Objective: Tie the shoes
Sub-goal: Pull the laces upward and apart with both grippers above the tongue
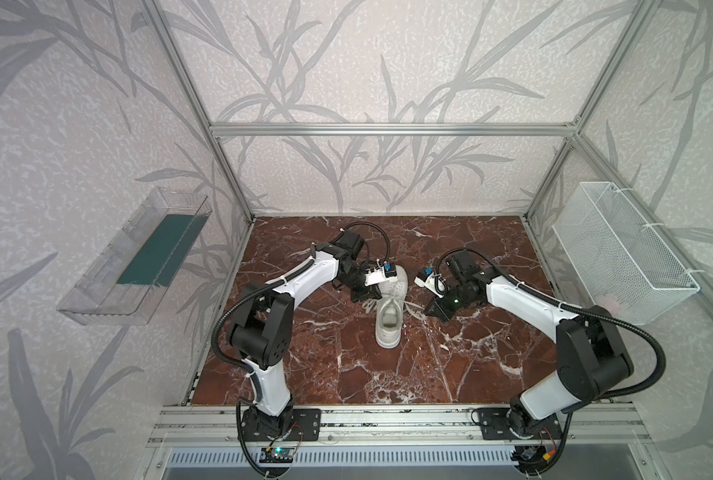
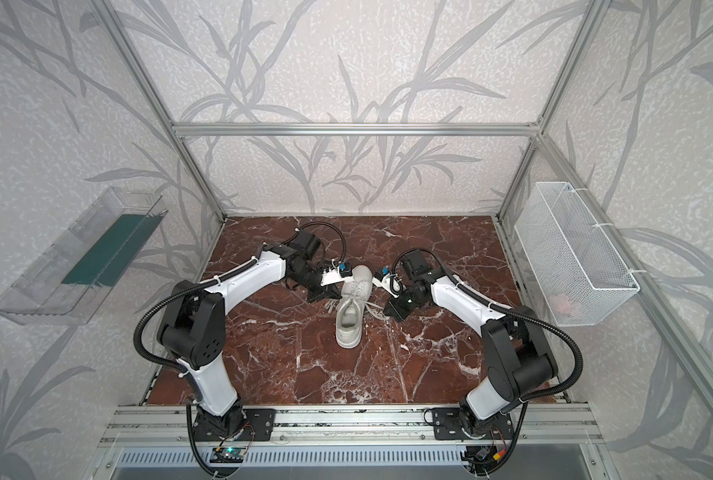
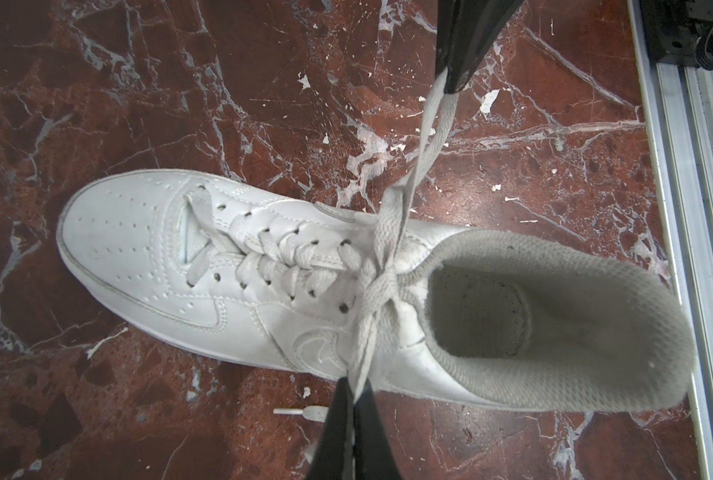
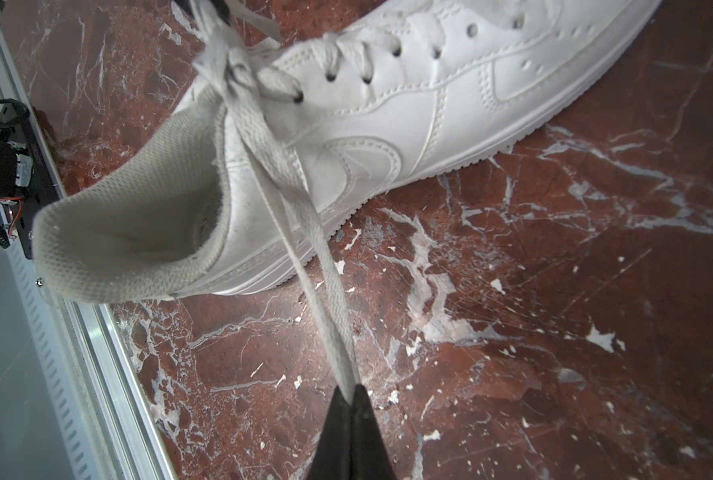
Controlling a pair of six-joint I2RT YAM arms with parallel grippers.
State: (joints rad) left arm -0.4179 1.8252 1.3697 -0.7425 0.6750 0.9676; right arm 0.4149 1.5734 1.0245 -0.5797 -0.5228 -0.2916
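A red stone table point(image 1: 450, 365) with white cracks fills the middle. A clear box point(image 1: 97, 299) with a green floor hangs on the left wall. A white wire basket point(image 1: 637, 266) hangs on the right. Grey leaves cover the walls point(image 1: 346, 62).

White sneaker point(image 3: 138, 257), off-white laces point(image 3: 382, 232) — red-brown table point(image 1: 346, 365) veined white — grey leaf-print walls point(image 1: 346, 62).

The red-brown marble-patterned tabletop point(image 1: 330, 365) (veined white and flecked with pale chips) carries 1 white sneaker point(image 1: 388, 336). It stands on its sole near the middle, toe toward the back wall. 1 loose lace end point(image 3: 305, 412) lies flat on the surface just beside the shoe.
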